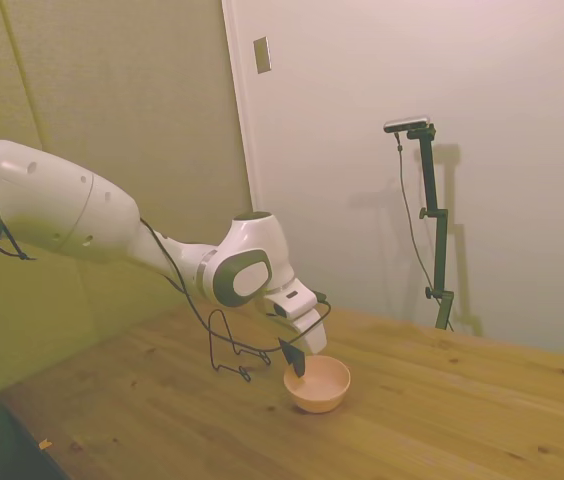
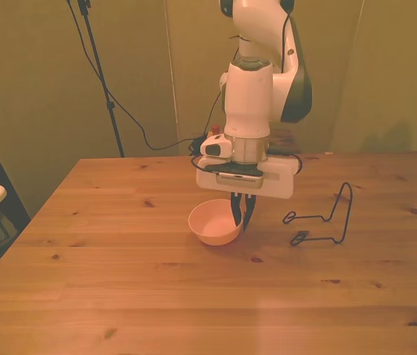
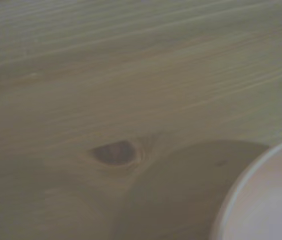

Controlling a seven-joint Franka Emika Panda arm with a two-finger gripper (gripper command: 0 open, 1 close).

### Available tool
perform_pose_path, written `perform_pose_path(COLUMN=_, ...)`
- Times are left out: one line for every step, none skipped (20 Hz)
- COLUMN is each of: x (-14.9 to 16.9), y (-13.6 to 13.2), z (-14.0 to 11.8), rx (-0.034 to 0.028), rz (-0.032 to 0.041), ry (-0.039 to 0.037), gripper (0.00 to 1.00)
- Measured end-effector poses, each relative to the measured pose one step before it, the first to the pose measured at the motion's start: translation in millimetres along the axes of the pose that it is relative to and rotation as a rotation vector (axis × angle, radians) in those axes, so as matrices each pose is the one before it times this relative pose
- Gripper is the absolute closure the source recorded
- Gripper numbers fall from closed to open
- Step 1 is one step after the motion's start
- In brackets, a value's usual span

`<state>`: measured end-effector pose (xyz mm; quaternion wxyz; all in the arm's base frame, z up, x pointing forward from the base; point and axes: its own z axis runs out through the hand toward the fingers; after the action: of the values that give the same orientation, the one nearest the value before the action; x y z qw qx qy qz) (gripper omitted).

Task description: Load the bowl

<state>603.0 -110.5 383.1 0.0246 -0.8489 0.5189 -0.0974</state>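
The bowl (image 2: 213, 222) sat upright mid-worktop (image 2: 120, 296), and the gripper (image 2: 242, 214) was down at its rim, fingers together pinching the edge on the front view's right. A wire rack (image 2: 327, 218) stood just beyond, apart.

Dim warm light is washing over a knotty wooden table (image 2: 120, 281). Olive-green padded wall panels (image 1: 112, 120) are standing behind it, meeting a pale wall (image 1: 382, 90) that is carrying a small switch plate (image 1: 262, 54).

The wooden table (image 2: 120, 296) carries the bowl (image 2: 210, 222) and a wire rack (image 2: 325, 216).
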Motion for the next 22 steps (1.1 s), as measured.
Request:
perform_pose_path(x=1.24, y=0.11, z=-4.74, rx=0.01012, rz=-0.00178, ry=-0.00194, gripper=1.0)
perform_pose_path(x=0.87, y=0.12, z=-5.13, rx=0.01184, rz=-0.0046, ry=-0.00468, gripper=1.0)
perform_pose_path(x=0.41, y=-0.15, z=-5.74, rx=0.01166, rz=-0.00445, ry=-0.00368, gripper=1.0)
perform_pose_path(x=-0.36, y=-0.22, z=-7.18, rx=0.01402, rz=-0.00683, ry=-0.00939, gripper=1.0)
perform_pose_path(x=-0.8, y=-0.41, z=-8.16, rx=0.01548, rz=-0.00853, ry=-0.01115, gripper=1.0)
perform_pose_path(x=-2.11, y=-1.04, z=-10.51, rx=0.02089, rz=-0.0098, ry=-0.01535, gripper=1.0)
perform_pose_path(x=-3.18, y=-1.79, z=-12.12, rx=0.02455, rz=-0.01394, ry=-0.01528, gripper=1.0)
perform_pose_path(x=-4.4, y=-2.37, z=-12.89, rx=0.0234, rz=-0.01497, ry=-0.01388, gripper=1.0)
perform_pose_path(x=-6.67, y=-3.96, z=-13.25, rx=0.02843, rz=-0.01854, ry=-0.01991, gripper=1.0)
perform_pose_path(x=-8.16, y=-4.99, z=-12.63, rx=0.02971, rz=-0.02088, ry=-0.02321, gripper=1.0)
perform_pose_path(x=-9.71, y=-6.21, z=-11.62, rx=0.03234, rz=-0.02509, ry=-0.0253, gripper=1.0)
perform_pose_path(x=-10.87, y=-7.28, z=-10.36, rx=0.03377, rz=-0.03021, ry=-0.0286, gripper=1.0)
perform_pose_path(x=-10.08, y=-6.51, z=-8.67, rx=0.02502, rz=-0.03196, ry=-0.02329, gripper=1.0)
perform_pose_path(x=-15.43, y=-5.9, z=-11.84, rx=0.0197, rz=-0.05598, ry=-0.0265, gripper=1.0)
perform_pose_path(x=-0.58, y=0.52, z=1.08, rx=0.00245, rz=-0.00245, ry=-0.00846, gripper=1.0)
perform_pose_path(x=-1.48, y=0.37, z=2.78, rx=0.01472, rz=-0.00949, ry=-0.02182, gripper=1.0)
perform_pose_path(x=-1.24, y=-0.02, z=4.14, rx=0.02184, rz=-0.01462, ry=-0.0234, gripper=1.0)
perform_pose_path(x=-1.14, y=-0.22, z=5.43, rx=0.0235, rz=-0.01795, ry=-0.02846, gripper=1.0)
perform_pose_path(x=0.02, y=-0.24, z=6.2, rx=0.0266, rz=-0.01557, ry=-0.02572, gripper=1.0)
perform_pose_path(x=0.66, y=-0.03, z=6.58, rx=0.03704, rz=-0.02109, ry=-0.0271, gripper=1.0)
perform_pose_path(x=1.63, y=0.87, z=6.5, rx=0.03495, rz=-0.01666, ry=-0.02271, gripper=1.0)
perform_pose_path(x=1.79, y=1.45, z=6.33, rx=0.03695, rz=-0.01914, ry=-0.02734, gripper=1.0)
